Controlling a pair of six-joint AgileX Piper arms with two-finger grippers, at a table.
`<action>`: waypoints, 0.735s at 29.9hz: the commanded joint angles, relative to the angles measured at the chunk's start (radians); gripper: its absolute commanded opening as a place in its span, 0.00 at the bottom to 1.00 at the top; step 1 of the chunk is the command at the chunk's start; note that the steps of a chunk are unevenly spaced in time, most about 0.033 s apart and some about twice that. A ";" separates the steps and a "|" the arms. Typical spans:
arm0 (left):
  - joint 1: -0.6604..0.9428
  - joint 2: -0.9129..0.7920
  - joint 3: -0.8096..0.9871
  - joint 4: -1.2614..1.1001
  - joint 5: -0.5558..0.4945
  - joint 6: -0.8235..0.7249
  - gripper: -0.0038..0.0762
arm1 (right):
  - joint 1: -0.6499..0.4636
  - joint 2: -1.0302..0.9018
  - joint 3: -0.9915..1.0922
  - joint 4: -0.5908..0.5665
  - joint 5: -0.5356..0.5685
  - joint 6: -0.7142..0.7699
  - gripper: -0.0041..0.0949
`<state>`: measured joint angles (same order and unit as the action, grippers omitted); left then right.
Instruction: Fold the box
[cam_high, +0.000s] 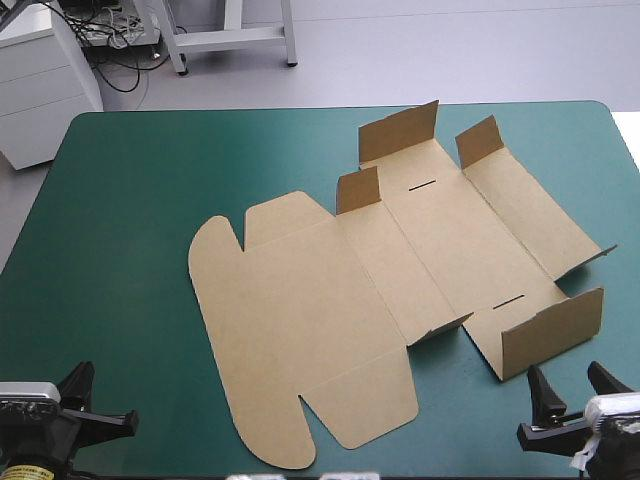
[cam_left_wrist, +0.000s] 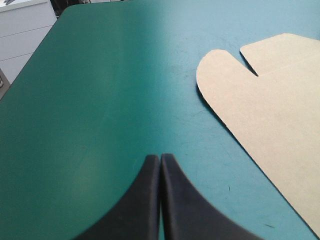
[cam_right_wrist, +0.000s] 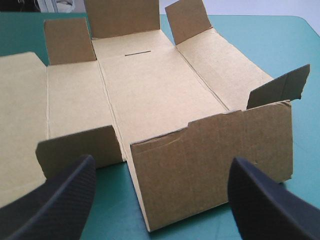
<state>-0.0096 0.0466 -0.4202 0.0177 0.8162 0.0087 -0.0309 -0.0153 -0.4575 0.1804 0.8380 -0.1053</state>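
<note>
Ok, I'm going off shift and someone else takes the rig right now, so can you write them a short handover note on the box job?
Left gripper: shut, empty, over the bare teal-green cover, beside the lid.
Right gripper: open, empty, facing the raised end flap nearest it.
Box: mid-table, mostly flat, with the lid lying flat.
Done: end flaps and corner tabs stand partly up; nothing tucked.
Left: raise the walls and tuck them in.

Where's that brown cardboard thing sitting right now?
The brown cut-cardboard box lies mostly flat, right of centre on the teal-green table cover in the high view, its near raised flap just ahead of the open right end effector.
</note>
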 joint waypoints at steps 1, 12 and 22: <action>-0.005 0.016 -0.019 -0.004 -0.073 -0.009 0.01 | 0.003 0.056 -0.086 0.008 -0.070 0.143 0.73; -0.005 0.016 -0.019 -0.004 -0.073 -0.009 0.01 | 0.003 0.394 -0.299 0.151 -0.047 0.358 0.73; -0.005 0.016 -0.019 -0.004 -0.073 -0.009 0.01 | 0.003 0.723 -0.327 0.386 -0.055 0.308 0.73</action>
<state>-0.0096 0.0466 -0.4202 0.0177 0.8142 0.0087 -0.0309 0.6331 -0.7511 0.4899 0.8425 0.2238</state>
